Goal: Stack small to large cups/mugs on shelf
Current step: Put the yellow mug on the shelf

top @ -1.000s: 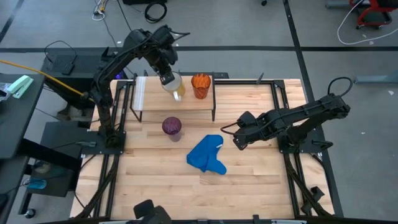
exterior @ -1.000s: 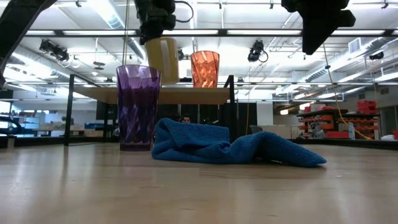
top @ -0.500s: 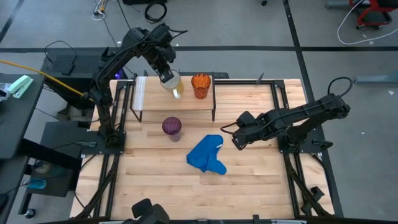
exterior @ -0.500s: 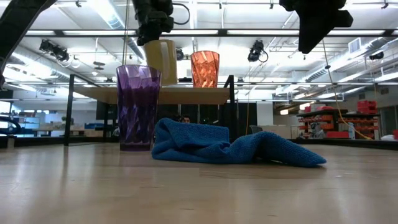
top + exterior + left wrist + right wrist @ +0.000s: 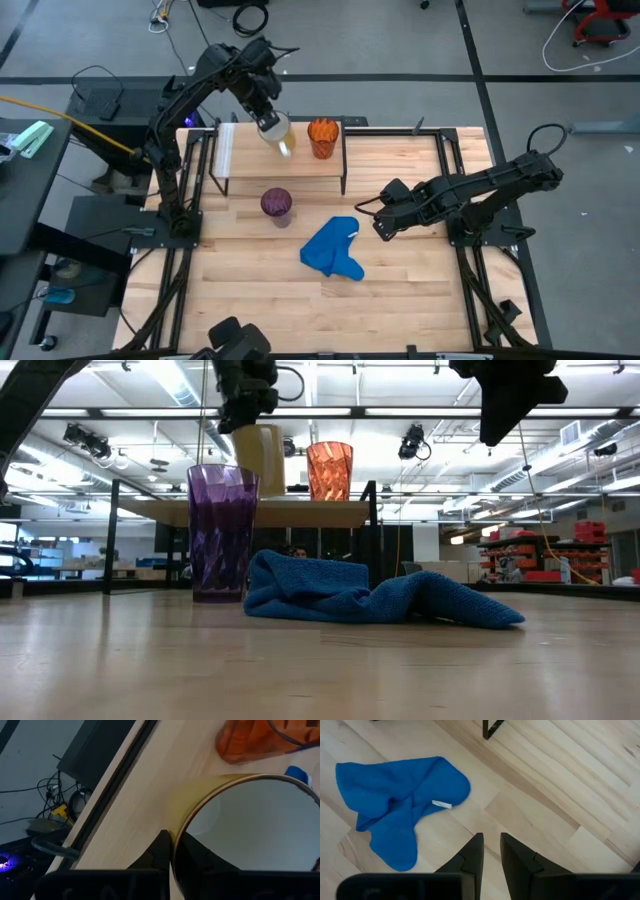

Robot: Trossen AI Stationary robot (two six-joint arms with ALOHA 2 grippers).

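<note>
My left gripper (image 5: 267, 122) is over the low wooden shelf (image 5: 240, 150), shut on the yellow mug (image 5: 281, 136), which tilts a little in the low view (image 5: 260, 458). The small orange cup (image 5: 322, 137) stands on the shelf just right of the mug. The purple tumbler (image 5: 277, 204) stands upright on the table in front of the shelf. My right gripper (image 5: 384, 224) waits, part open, above the table right of the blue cloth. Whether the mug's base touches the shelf board (image 5: 300, 512), I cannot tell. My left gripper (image 5: 175, 851) holds the mug by its rim (image 5: 176, 836), pinched with one finger outside the wall (image 5: 161, 851) and one finger inside the hollow (image 5: 196, 855). The fingers come from above, pointing down. The mug hangs below them, its mouth upward, close over the shelf.
A crumpled blue cloth (image 5: 335, 250) lies on the table near the middle, in front of the tumbler in the low view (image 5: 370, 595). The shelf's black legs (image 5: 344, 180) stand at the table's far side. Open wood lies along the near edge.
My left gripper, with the mug in it, has stayed almost still over the shelf. The right arm, cups and cloth have kept still.
</note>
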